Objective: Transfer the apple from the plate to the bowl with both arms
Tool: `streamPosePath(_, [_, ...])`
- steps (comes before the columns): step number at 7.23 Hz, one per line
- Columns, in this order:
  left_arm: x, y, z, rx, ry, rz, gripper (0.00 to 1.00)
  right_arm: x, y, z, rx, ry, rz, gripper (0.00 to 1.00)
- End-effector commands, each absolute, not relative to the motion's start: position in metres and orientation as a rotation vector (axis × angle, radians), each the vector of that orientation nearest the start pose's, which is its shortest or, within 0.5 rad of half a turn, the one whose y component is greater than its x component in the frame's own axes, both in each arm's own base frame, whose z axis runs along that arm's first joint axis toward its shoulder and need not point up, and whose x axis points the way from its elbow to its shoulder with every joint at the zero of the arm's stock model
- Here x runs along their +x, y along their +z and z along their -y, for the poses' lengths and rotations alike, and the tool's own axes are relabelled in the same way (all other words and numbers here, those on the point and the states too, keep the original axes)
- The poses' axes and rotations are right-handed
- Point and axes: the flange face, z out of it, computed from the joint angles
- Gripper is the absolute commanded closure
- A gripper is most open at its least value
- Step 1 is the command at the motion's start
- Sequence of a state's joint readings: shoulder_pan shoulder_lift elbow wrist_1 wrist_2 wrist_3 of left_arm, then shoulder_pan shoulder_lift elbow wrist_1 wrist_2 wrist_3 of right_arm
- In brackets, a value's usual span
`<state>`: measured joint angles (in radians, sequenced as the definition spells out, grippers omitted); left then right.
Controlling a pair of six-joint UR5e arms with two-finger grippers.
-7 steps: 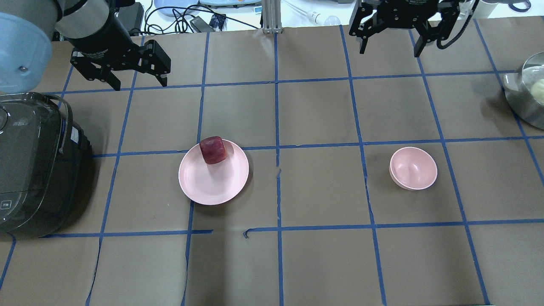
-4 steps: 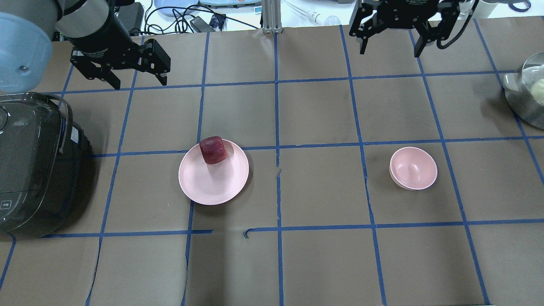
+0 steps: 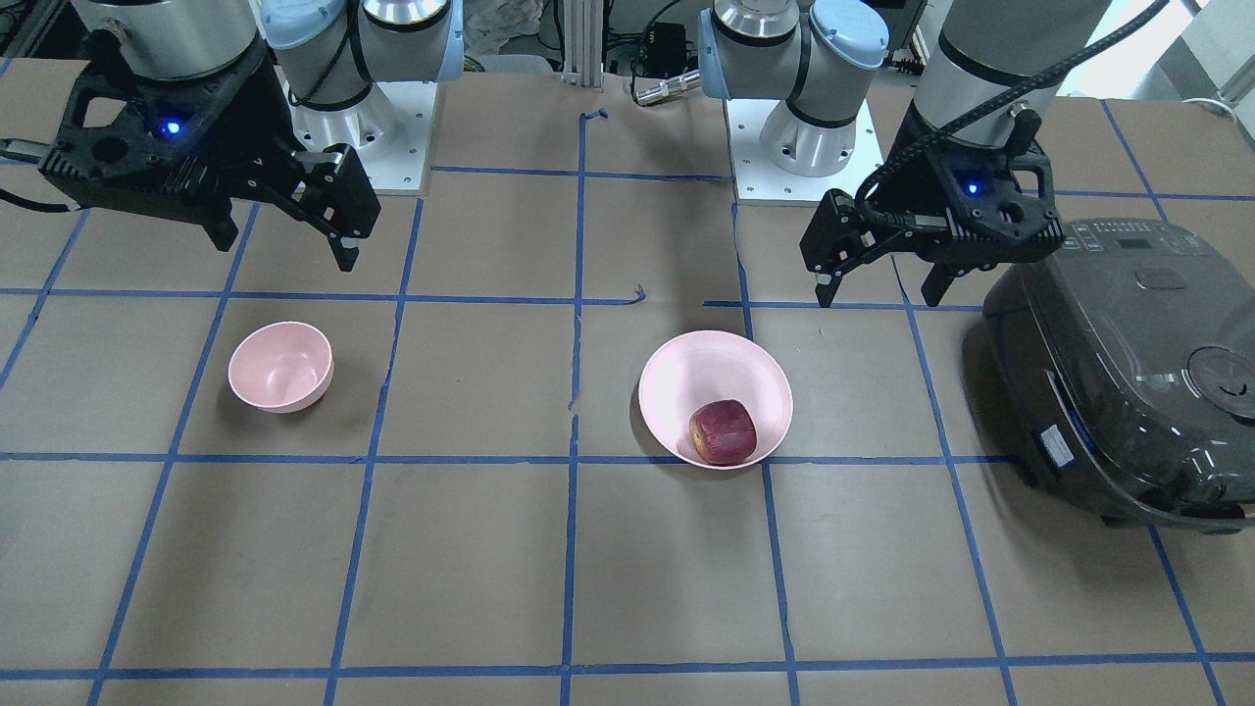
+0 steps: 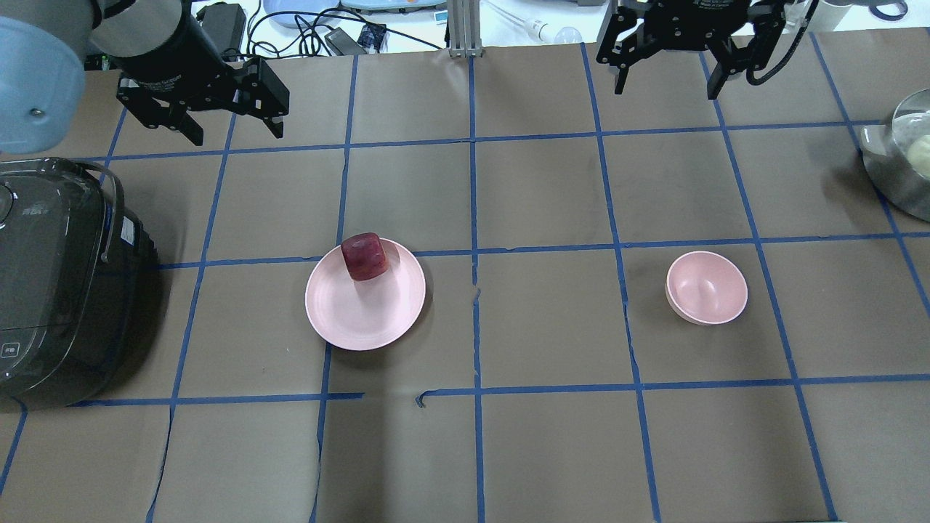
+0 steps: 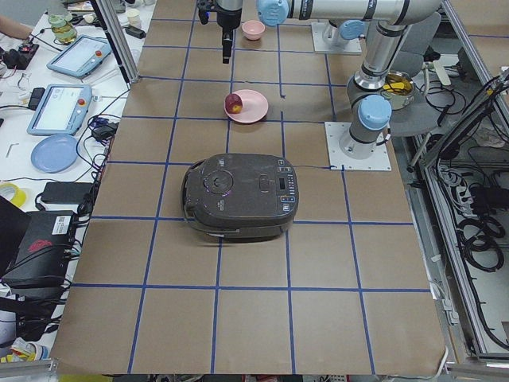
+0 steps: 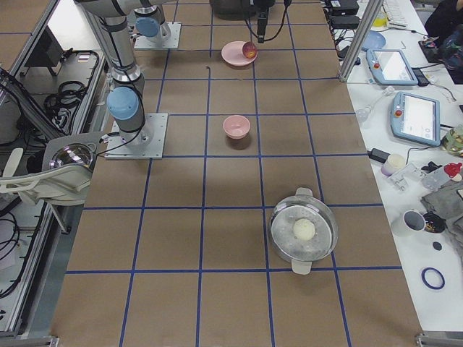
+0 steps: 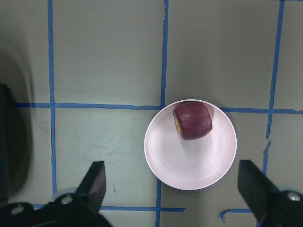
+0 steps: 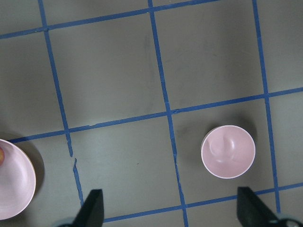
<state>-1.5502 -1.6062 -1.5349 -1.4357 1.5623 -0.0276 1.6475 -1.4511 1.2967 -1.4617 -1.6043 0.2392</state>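
Note:
The dark red apple (image 4: 365,256) sits on the far rim of the wide pink plate (image 4: 363,316), left of the table's middle. It also shows in the left wrist view (image 7: 192,120) and the front view (image 3: 723,431). The small deep pink bowl (image 4: 706,287) stands empty to the right, and shows in the right wrist view (image 8: 228,151). My left gripper (image 4: 236,134) hangs open and empty, high above the table, beyond and left of the plate. My right gripper (image 4: 665,88) hangs open and empty, high beyond the bowl.
A dark grey rice cooker (image 4: 58,283) fills the table's left side, near the left arm. A steel pot (image 4: 901,160) with a pale round item inside stands at the right edge. Cables and devices lie beyond the far edge.
My left gripper has moved a little toward the table's far edge, still open. The right gripper, apple, plate and bowl have barely moved.

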Motion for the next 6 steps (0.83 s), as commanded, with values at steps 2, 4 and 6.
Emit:
streamPosePath(2, [-0.123,0.5,0.522,-0.076,-0.21,-3.143,0.0,0.1706,0.5443,0.5308,0.258,-0.063,-3.155,0.0])
streamPosePath(4, [-0.124,0.5025,0.5224,-0.083,-0.22,-3.144,0.0,0.1719,0.5447,0.5309,0.255,-0.069,-3.15,0.0])
streamPosePath(6, [-0.1247,0.5004,0.5199,-0.081,-0.215,-3.143,0.0,0.1717,0.5442,0.5305,0.255,-0.062,-3.152,0.0])
